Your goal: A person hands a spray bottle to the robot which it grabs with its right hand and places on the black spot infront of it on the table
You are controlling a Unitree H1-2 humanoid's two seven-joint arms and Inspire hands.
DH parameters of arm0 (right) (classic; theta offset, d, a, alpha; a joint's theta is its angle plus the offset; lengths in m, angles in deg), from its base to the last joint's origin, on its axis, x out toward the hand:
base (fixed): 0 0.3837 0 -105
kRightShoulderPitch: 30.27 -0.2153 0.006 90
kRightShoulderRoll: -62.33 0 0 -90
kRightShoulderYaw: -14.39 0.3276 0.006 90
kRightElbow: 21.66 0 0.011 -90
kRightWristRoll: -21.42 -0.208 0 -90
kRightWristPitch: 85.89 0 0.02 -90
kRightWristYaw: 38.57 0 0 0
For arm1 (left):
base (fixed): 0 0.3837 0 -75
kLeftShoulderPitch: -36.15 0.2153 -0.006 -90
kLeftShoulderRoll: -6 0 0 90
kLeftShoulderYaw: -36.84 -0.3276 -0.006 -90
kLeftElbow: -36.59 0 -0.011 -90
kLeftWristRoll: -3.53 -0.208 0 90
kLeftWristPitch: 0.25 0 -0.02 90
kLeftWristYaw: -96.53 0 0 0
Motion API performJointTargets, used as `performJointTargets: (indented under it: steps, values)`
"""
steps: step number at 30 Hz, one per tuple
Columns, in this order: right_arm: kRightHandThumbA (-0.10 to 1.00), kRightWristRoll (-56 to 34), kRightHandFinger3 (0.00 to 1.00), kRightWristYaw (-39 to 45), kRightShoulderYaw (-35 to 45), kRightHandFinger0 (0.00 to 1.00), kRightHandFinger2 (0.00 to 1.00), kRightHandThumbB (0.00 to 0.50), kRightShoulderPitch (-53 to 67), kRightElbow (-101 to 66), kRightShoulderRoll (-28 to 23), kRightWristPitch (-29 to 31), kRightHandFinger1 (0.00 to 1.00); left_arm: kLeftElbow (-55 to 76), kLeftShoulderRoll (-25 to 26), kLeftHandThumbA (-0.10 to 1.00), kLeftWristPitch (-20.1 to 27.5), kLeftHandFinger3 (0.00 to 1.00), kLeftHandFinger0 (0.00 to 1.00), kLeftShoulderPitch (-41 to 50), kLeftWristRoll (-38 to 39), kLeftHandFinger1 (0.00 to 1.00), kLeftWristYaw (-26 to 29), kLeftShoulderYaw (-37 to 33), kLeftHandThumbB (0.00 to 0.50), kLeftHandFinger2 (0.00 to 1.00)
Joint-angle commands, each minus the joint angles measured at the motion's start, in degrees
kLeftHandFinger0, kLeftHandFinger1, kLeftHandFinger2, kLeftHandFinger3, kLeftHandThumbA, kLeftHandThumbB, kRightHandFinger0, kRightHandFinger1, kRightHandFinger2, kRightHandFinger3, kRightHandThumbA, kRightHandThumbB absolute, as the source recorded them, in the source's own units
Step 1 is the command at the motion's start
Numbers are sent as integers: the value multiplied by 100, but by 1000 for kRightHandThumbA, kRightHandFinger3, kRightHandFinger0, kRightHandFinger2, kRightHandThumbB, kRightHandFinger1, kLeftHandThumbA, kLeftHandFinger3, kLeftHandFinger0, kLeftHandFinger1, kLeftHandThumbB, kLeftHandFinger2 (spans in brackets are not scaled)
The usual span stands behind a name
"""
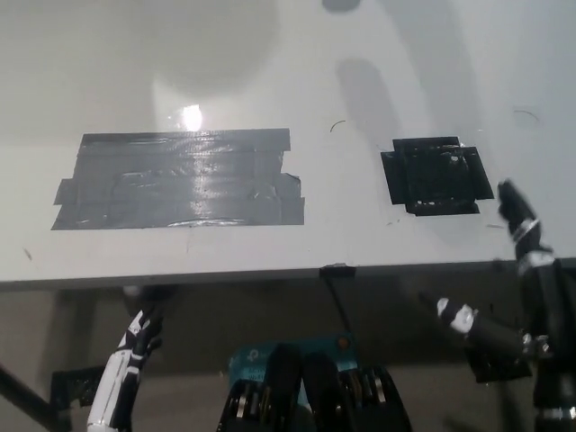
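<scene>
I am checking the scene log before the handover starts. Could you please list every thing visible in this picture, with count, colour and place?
table: one, white, fills the upper part of the view.
grey tape patch: one, grey and shiny, on the table toward the left.
black spot: one, black tape square, on the table toward the right, nothing on it.
spray bottle: none in view.
left hand: one, white, lower left, below the table edge.
right hand: one, black, right edge, raised at the table edge beside the black spot, holding nothing.

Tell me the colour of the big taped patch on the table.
Grey, glossy tape patch, clearest in the head view.
</scene>
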Motion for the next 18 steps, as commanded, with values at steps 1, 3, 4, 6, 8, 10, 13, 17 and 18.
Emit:
performJointTargets:
  steps: [1,3,4,6,8,10,13,17,18]
  values:
    - [1000,-722,1000,298,223,1000,1000,419,-1024,-27,-99,-1220,1000,174,-18,1000,300,1000,1000,108,-15,1000,-18,-39,93,1000]
    - [1000,-906,1000,339,314,1000,1000,424,-1422,218,-123,-1509,1000,168,-32,1000,305,1000,1000,97,-2,1000,-20,-43,94,1000]
    - [1000,-1012,1000,351,357,1000,1000,425,-1557,316,-116,-1634,1000,171,-36,1000,292,1000,1000,100,10,1000,-25,-40,93,1000]
    - [1000,-1179,1000,376,476,1000,1000,387,-2044,882,-156,-1668,1000,163,-49,1000,327,1000,1000,98,-24,1000,-13,-52,101,1000]
    - [1000,-1361,1000,419,590,1000,1000,381,-2416,1416,-145,-1682,1000,194,-58,1000,302,1000,1000,107,-11,1000,-28,-51,109,1000]
    - [1000,-1499,1000,418,719,1000,1000,363,-2874,1992,-95,-1749,1000,248,-65,1000,260,1000,1000,111,3,1000,-49,-57,115,1000]
    - [1000,-1448,1000,407,778,1000,1000,410,-3388,2726,-79,-1596,1000,258,-69,1000,230,1000,1000,92,-24,1000,-47,-65,109,1000]
    - [1000,-1694,1000,402,963,1000,1000,477,-3997,3544,11,-1865,1000,229,-72,1000,267,1000,1000,73,-42,1000,-41,-80,119,1000]
    - [1000,-1653,1000,381,951,1000,1000,452,-4128,3745,21,-1794,1000,216,-70,1000,292,1000,1000,67,-71,1000,-32,-89,121,1000]
